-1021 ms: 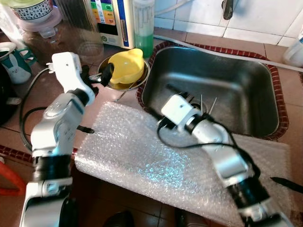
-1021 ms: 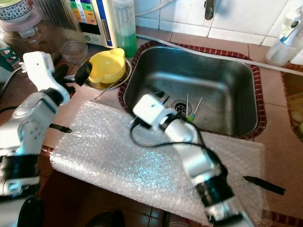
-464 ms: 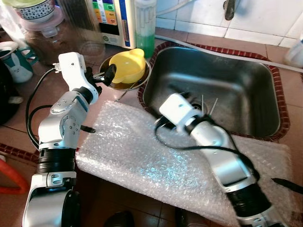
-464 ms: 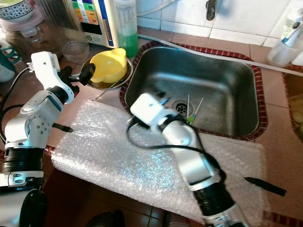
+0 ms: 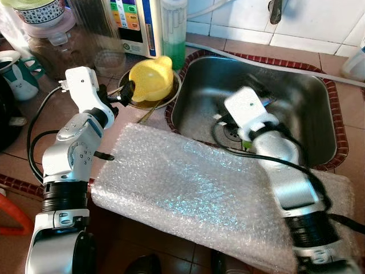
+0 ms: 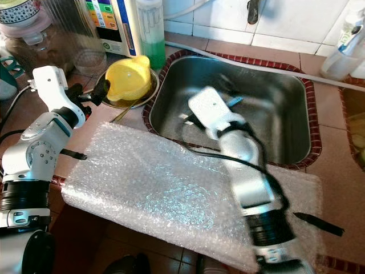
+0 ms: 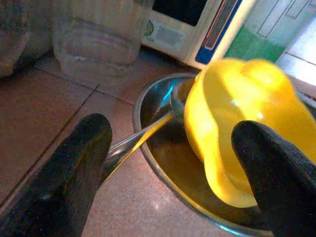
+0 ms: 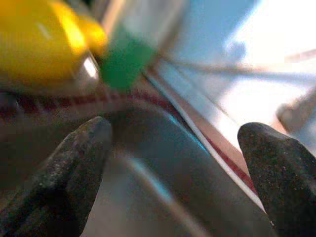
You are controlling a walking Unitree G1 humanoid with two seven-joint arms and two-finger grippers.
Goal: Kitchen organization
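Observation:
A yellow cup point(image 5: 151, 80) lies upside down in a steel bowl point(image 5: 174, 91) on the counter left of the sink point(image 5: 296, 103). A spoon handle point(image 5: 147, 114) sticks out over the bowl's near rim. My left gripper point(image 5: 117, 94) is open just left of the bowl; in the left wrist view its fingertips point(image 7: 74, 163) flank the yellow cup point(image 7: 237, 143) and spoon point(image 7: 133, 140) without touching. My right gripper point(image 6: 231, 94) hangs open and blurred over the sink basin, with nothing between its fingers point(image 8: 79, 163).
A bubble wrap sheet point(image 5: 188, 188) covers the front counter. A green soap bottle point(image 5: 173, 34), an appliance point(image 5: 134, 25) and a glass jar point(image 5: 85, 34) stand behind the bowl. A mug point(image 5: 17, 71) sits far left. A black pen point(image 6: 318, 222) lies at the right.
My right arm has swung from the sink's near-left edge to the right, over the basin. My left gripper has drawn back slightly from the bowl.

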